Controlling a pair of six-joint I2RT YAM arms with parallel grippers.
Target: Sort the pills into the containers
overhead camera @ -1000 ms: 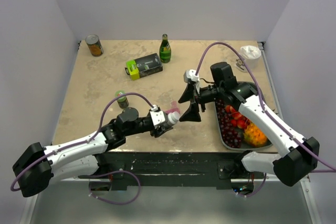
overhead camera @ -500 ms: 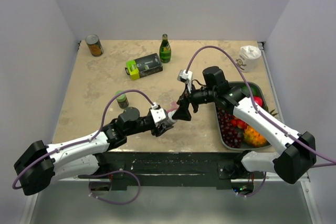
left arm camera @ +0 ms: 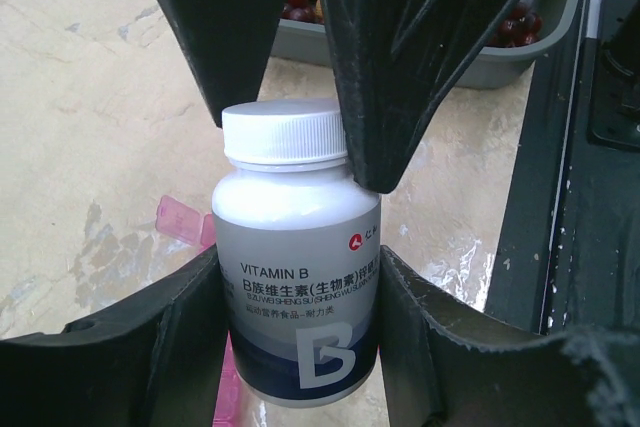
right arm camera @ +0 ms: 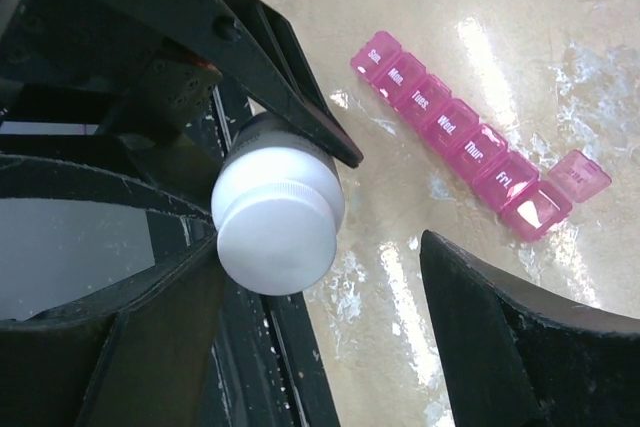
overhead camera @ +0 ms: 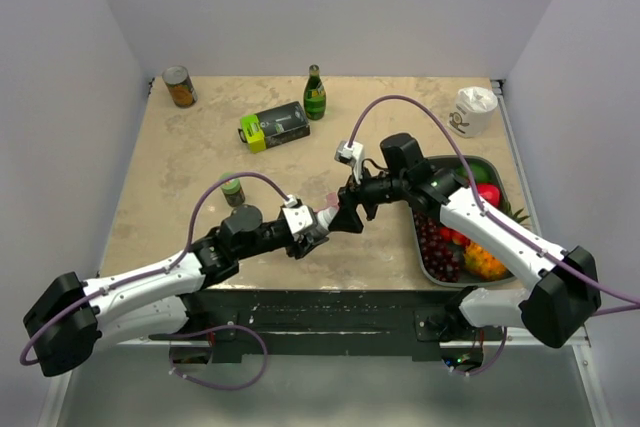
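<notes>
My left gripper (overhead camera: 316, 225) is shut on a white Vitamin B bottle (left arm camera: 297, 287) with a white cap (right arm camera: 278, 232) and holds it above the table. My right gripper (overhead camera: 345, 215) is open, and its fingers (left arm camera: 410, 47) stand on either side of the cap; I cannot tell if they touch it. The containers, a pink pill-organiser strip (right arm camera: 465, 137), lie on the table under the bottle. The strip's end lid (right arm camera: 580, 175) is flipped open. A pink corner of the strip shows in the left wrist view (left arm camera: 185, 224) and in the top view (overhead camera: 330, 199). No pills are visible.
A dark fruit tray (overhead camera: 427, 265) lies at the right under the right arm. A small green-lidded jar (overhead camera: 232, 190) stands behind the left arm. At the back stand a can (overhead camera: 179, 86), a green-and-black box (overhead camera: 274, 126), a green bottle (overhead camera: 315, 93) and a white cup (overhead camera: 476, 107).
My right gripper has moved left and down to the bottle, and its open fingers now straddle the cap. My left gripper has kept hold of the bottle almost in place.
</notes>
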